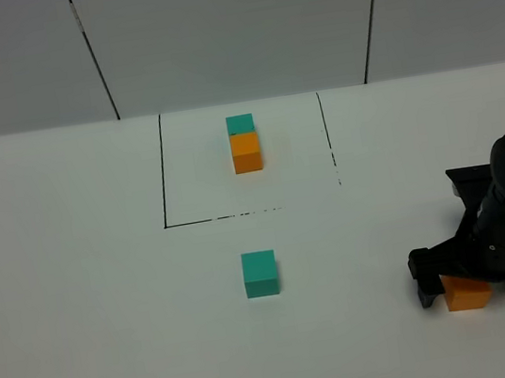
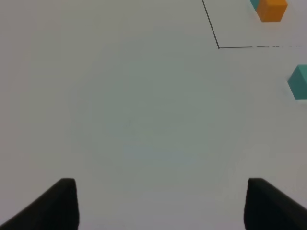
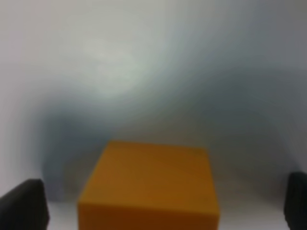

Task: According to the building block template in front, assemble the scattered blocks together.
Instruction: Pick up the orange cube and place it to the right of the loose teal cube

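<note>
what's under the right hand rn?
Under the right hand: the loose orange cube, on the white table, between open fingers, gaps both sides. The hand covers part of its top in the high view.

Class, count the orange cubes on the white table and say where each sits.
2. One plain orange cube stands inside the black outline, touching a teal cube; the other orange cube sits between the right gripper's open fingers. None seems hidden.

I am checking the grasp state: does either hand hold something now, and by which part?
Nothing is held. The right hand straddles the loose orange block, but its open fingers stand clear of both sides. The left hand is open too.
</note>
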Robot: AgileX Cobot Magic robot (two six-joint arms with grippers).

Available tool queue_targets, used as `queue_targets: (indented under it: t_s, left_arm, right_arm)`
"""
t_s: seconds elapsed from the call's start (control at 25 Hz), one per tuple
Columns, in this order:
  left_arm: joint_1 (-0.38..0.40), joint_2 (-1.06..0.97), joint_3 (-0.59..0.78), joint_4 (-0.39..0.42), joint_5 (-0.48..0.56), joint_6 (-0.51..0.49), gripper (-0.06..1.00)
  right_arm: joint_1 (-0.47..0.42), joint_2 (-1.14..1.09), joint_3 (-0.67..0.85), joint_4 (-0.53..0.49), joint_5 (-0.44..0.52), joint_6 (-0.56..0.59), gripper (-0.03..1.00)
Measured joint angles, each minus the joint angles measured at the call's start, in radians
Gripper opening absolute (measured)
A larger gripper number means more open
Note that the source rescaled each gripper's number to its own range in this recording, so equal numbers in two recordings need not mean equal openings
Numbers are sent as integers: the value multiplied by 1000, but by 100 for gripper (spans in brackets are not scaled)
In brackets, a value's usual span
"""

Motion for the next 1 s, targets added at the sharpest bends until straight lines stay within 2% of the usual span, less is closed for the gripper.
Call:
queue_targets:
  t_s: [0.08, 0.2, 0.4, 0.48, 0.52, 0.76, 0.88, 1.0]
  left_arm:
    - [0, 0, 0, 0, 0, 0, 51]
    - [0, 0, 0, 0, 0, 0, 51]
    - [0, 0, 0, 0, 0, 0, 51]
    - [0, 0, 0, 0, 0, 0, 51]
    - [0, 0, 0, 0, 0, 0, 51]
    - [0, 0, 0, 0, 0, 0, 51]
    - [0, 0, 0, 0, 0, 1, 51]
    - [0, 0, 0, 0, 0, 1, 51]
  right_arm:
    - [0, 1, 0, -7, 2, 3, 87]
    - [-1, 2, 0, -21, 6, 3, 66]
    - [-2, 3, 0, -38, 10, 3, 26]
    - [-2, 4, 0, -36, 10, 3, 5]
    - [-2, 4, 0, -34, 10, 1, 0]
    - [-2, 4, -18, -21, 50, -69, 1]
    - [12, -3, -64, -1, 132, -126, 1]
    - [64, -56, -148, -16, 202, -233, 1]
